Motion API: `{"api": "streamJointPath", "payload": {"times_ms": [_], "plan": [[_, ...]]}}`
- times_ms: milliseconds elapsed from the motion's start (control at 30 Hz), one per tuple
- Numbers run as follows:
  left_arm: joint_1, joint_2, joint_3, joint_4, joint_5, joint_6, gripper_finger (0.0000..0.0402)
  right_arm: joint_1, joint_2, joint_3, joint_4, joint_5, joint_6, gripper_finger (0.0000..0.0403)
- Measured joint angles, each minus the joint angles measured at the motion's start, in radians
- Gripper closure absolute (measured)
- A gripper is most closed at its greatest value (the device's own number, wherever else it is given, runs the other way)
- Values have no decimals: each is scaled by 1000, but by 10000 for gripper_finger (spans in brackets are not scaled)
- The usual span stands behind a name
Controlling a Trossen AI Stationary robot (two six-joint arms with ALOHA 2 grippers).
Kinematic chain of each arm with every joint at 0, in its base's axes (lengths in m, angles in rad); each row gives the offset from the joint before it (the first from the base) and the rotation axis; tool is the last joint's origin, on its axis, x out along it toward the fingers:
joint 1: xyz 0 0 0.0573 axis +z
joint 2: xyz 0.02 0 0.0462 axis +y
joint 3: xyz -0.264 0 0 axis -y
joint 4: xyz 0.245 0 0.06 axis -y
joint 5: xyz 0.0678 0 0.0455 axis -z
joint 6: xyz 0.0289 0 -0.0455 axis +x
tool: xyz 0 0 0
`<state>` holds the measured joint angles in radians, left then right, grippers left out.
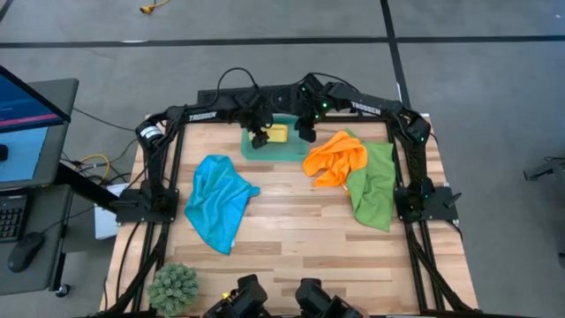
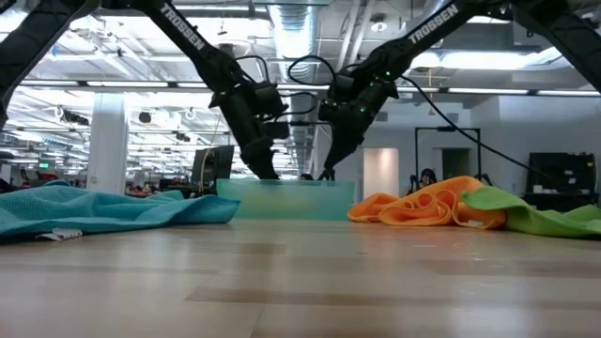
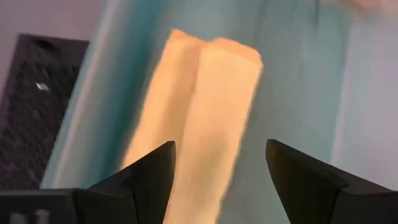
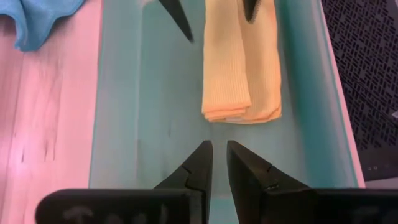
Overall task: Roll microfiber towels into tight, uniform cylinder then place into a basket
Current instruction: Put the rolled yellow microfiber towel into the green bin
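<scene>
The yellow towel [image 4: 239,68] lies folded into a long roll on the floor of the teal basket [image 1: 252,150] at the table's far middle. My left gripper [image 3: 221,174] is open and low inside the basket, one finger beside the roll and one over it. My right gripper [image 4: 219,162] hovers above the basket floor just off the roll's end, its fingers shut to a narrow slit with nothing between them. The blue towel [image 1: 219,201] lies crumpled at the left. The orange towel [image 1: 335,159] and the green towel [image 1: 375,184] lie at the right. My left gripper comes at the yellow roll [image 3: 205,112] slanting down from the table's left, its open fingers [image 4: 177,18] astride one long side of the roll. Whether either finger touches the cloth, I cannot tell.
A black grated rectangle [image 4: 367,74] sits just beyond the basket's far wall. A small green plant [image 1: 173,287] stands at the near left corner. Bare wood [image 1: 300,230] lies between the towels.
</scene>
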<state>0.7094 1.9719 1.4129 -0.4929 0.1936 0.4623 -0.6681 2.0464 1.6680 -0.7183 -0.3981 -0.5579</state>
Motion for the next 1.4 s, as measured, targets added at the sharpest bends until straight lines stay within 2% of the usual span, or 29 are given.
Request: {"api": "streamJointPath", "payload": {"times_ms": [433, 667, 800, 1033, 1400], "plan": [[37, 95, 4, 16, -23, -28, 159, 7, 0, 0, -5, 3, 0, 333], [71, 94, 5, 87, -24, -108, 159, 7, 0, 0, -7, 2, 0, 333], [74, 94, 5, 84, -34, -108, 159, 7, 0, 0, -9, 2, 6, 333], [74, 94, 5, 85, -120, -108, 159, 15, 0, 0, -28, 2, 8, 333], [70, 92, 5, 84, -115, -79, 159, 26, 0, 0, -45, 4, 7, 333]]}}
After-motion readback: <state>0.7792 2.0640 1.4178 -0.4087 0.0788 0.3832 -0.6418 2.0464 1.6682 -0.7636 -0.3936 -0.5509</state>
